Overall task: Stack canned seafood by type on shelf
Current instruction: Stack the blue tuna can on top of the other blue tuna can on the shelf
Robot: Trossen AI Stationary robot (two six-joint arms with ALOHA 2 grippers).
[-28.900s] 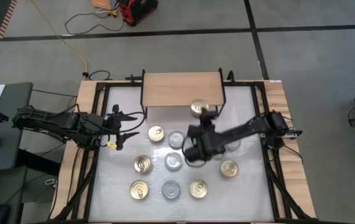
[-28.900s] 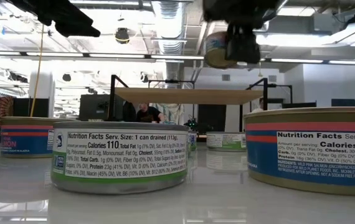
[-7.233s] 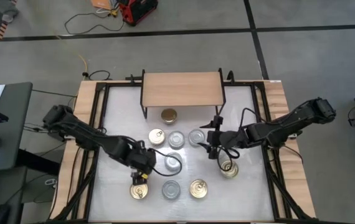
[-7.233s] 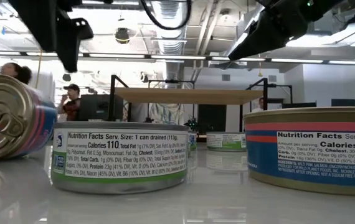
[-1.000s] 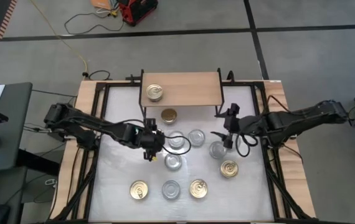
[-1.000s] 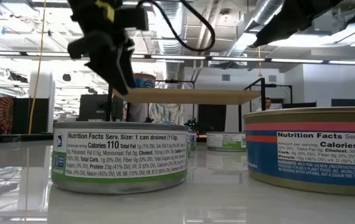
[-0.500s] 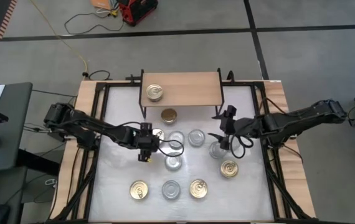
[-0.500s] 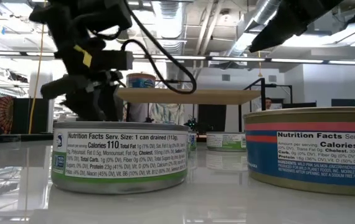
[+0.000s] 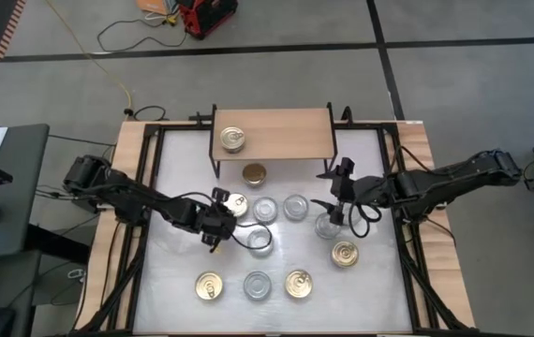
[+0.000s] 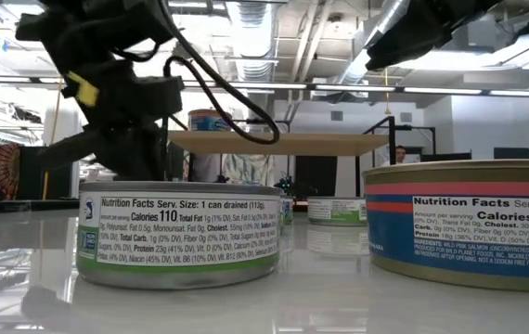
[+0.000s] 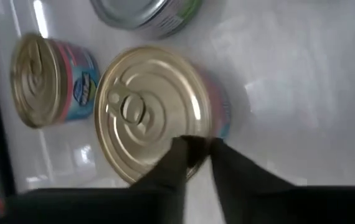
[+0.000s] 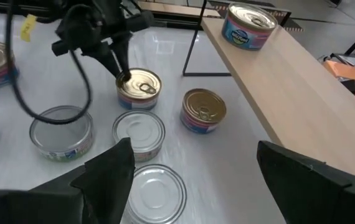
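The shelf (image 9: 274, 134), a flat light-wood board on thin black legs, carries one gold-topped tin (image 9: 233, 139) near its left end, the rest of the board bare, and a second gold tin (image 9: 255, 173) stands on the glossy white table (image 9: 173, 281) just in front of it. The left gripper (image 9: 223, 212) sits over a ridged, pull-tab gold tin (image 11: 156, 109) in front of the shelf's left leg, its dark tapered fingers (image 11: 177, 162) nearly together on the lid's edge. The right gripper (image 9: 334, 207) hovers in front of the shelf's right end with jaws spread wide above a smooth silver-topped tin (image 9: 328, 226), with other tins close on its left.
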